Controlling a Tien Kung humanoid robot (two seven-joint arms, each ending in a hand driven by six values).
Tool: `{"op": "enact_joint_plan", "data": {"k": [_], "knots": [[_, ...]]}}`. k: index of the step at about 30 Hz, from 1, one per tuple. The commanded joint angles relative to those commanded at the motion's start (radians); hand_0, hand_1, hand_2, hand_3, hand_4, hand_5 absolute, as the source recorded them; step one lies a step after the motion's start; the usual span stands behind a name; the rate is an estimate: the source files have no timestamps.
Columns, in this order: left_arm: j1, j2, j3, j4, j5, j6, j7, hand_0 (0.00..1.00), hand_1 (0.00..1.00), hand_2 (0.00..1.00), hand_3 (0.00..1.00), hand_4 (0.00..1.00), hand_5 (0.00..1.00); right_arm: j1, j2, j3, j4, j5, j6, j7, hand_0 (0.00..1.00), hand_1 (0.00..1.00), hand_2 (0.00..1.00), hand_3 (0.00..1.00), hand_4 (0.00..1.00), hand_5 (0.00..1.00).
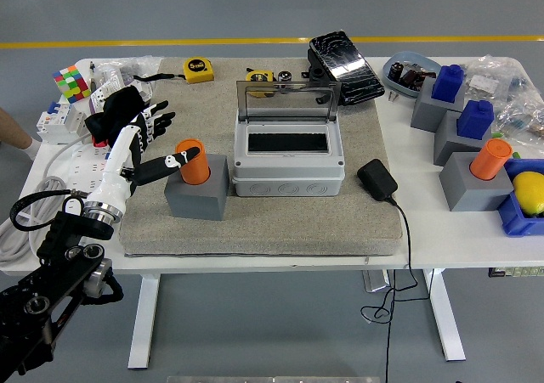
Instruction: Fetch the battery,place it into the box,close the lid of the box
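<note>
Battery (195, 161) stands in its grey holder (197, 198), left robot hand (153, 145) open-fingered touching it; box (288, 158) lid up.

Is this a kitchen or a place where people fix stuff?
Probably a workshop or robot lab, not a kitchen. There's a yellow tape measure, a grey electrical box with its lid open, and a robot's left hand at an orange battery.
</note>
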Motion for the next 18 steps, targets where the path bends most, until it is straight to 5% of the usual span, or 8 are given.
{"op": "enact_joint_plan", "data": {"k": [2, 3, 14, 15, 18], "knots": [[-0.004, -0.003, 0.013, 0.007, -0.006, 0.006, -0.012, 0.846, 0.837, 0.812, 0.892, 0.998, 0.132, 0.001, 0.0, 0.0, 0.0, 0.001, 0.0, 0.0, 0.677, 0.721, 0.715, 0.688, 0.998, 0.689], [-0.008, -0.006, 0.022, 0.014, -0.01, 0.007, -0.02, 0.74, 0.756, 0.753, 0.844, 0.998, 0.002, 0.001, 0.0, 0.0, 0.0, 0.0, 0.0, 0.0, 0.677, 0.721, 0.715, 0.688, 0.998, 0.689], [-0.036, -0.022, 0.101, 0.06, -0.031, 0.017, -0.064, 0.736, 0.734, 0.73, 0.787, 0.998, 0.002, 0.0, 0.0, -0.008, 0.0, 0.004, 0.001, -0.001, 0.677, 0.721, 0.715, 0.688, 0.998, 0.689], [-0.041, -0.026, 0.106, 0.068, -0.035, 0.02, -0.067, 0.636, 0.665, 0.681, 0.729, 0.998, 0.002, 0.0, 0.0, -0.009, 0.0, 0.005, 0.0, 0.0, 0.677, 0.721, 0.715, 0.688, 0.998, 0.689], [-0.052, -0.035, 0.118, 0.085, -0.048, 0.028, -0.073, 0.636, 0.665, 0.681, 0.729, 0.998, 0.002, 0.002, 0.001, -0.01, 0.001, 0.004, 0.0, 0.0, 0.677, 0.721, 0.715, 0.688, 0.998, 0.689]]}}
